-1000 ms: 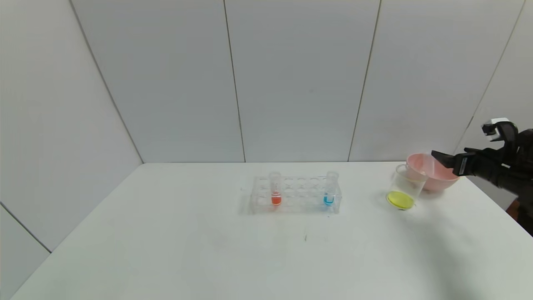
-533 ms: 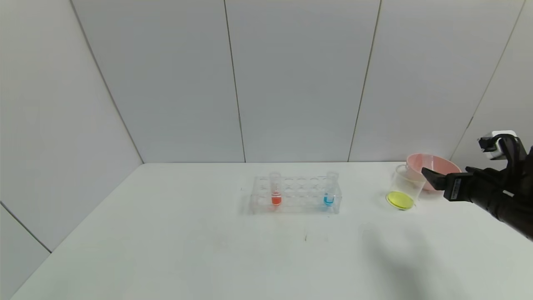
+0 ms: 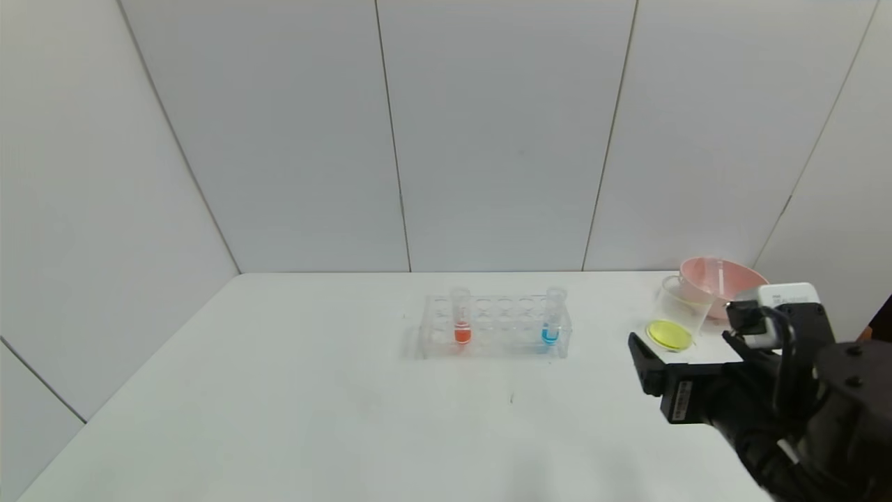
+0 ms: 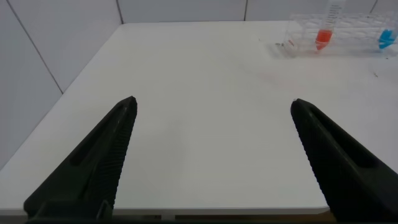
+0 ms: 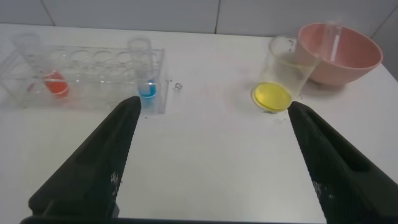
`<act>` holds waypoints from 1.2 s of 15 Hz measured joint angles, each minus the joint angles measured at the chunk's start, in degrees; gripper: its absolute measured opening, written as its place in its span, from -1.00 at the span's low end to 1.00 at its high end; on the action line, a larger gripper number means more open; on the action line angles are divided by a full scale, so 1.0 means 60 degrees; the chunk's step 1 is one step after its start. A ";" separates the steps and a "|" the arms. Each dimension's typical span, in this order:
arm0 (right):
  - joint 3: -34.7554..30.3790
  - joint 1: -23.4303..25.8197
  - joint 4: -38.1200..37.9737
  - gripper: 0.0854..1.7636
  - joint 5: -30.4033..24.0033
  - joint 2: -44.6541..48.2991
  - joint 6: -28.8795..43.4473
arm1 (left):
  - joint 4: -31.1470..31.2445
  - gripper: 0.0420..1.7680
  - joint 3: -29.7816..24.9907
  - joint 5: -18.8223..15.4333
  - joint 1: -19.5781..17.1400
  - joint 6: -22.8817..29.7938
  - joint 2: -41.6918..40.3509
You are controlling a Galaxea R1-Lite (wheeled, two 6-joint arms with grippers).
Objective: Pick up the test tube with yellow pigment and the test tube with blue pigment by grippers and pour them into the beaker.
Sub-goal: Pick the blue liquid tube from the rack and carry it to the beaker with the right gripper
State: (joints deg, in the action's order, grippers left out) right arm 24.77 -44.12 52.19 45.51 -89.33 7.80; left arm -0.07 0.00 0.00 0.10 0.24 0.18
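The test tube with blue pigment (image 3: 550,326) stands at the right end of a clear rack (image 3: 496,324); it also shows in the right wrist view (image 5: 147,87) and the left wrist view (image 4: 385,40). The beaker (image 3: 679,314) stands right of the rack with yellow liquid at its bottom (image 5: 272,96). No tube with yellow at its bottom shows; a clear tube (image 3: 720,273) leans in the pink bowl. My right gripper (image 3: 679,348) (image 5: 214,104) is open and empty, high over the table in front of the beaker. My left gripper (image 4: 212,101) is open and empty at the table's near left edge.
The pink bowl (image 3: 735,282) sits behind and touching the beaker at the table's far right (image 5: 342,53). An orange-red-bottomed tube (image 3: 461,324) stands at the rack's left end. The table's right edge lies close to the bowl.
My right gripper has moved from beside the pink bowl toward the table's near side, now in front of the beaker. Tubes, rack and beaker have not moved.
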 joint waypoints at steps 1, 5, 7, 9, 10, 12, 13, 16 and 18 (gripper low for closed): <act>0.0112 -0.0746 0.0010 0.92 0.0498 -0.0240 0.0276 | 0.0000 1.00 0.0000 -0.0004 0.0000 -0.0004 0.0000; 0.0658 -0.2481 0.0266 0.92 0.1749 -0.1694 0.1272 | 0.0000 1.00 0.0000 -0.0004 0.0000 0.0000 0.0004; 0.0744 -0.2666 0.0725 0.92 0.1780 -0.2278 0.1430 | 0.0000 1.00 0.0000 -0.0004 0.0000 -0.0004 0.0000; 0.0786 -0.2694 0.1024 0.92 0.1292 -0.2670 0.1441 | 0.0000 1.00 0.0000 0.0000 0.0000 0.0000 0.0000; 0.0859 -0.2621 0.1095 0.92 0.0985 -0.2853 0.1432 | 0.0000 1.00 0.0000 -0.0004 0.0000 0.0000 0.0004; 0.1162 -0.2251 0.1101 0.92 0.0575 -0.3137 0.1327 | 0.0000 1.00 0.0000 -0.0004 0.0000 0.0000 0.0000; 0.1351 -0.1934 0.1101 0.92 0.0260 -0.3275 0.1154 | 0.0000 1.00 0.0000 0.0000 0.0000 0.0000 0.0000; 0.2099 -0.0760 0.1128 0.92 -0.0949 -0.3647 0.0610 | 0.0000 1.00 0.0000 0.0000 0.0000 0.0000 0.0000; 0.2729 -0.0014 0.1146 0.92 -0.1418 -0.3978 0.0154 | 0.0000 1.00 0.0000 -0.0004 0.0000 0.0000 0.0004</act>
State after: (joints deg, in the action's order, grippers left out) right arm 41.14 -44.20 59.06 37.00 -113.20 8.73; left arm -0.07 0.00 -0.02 0.10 0.24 0.21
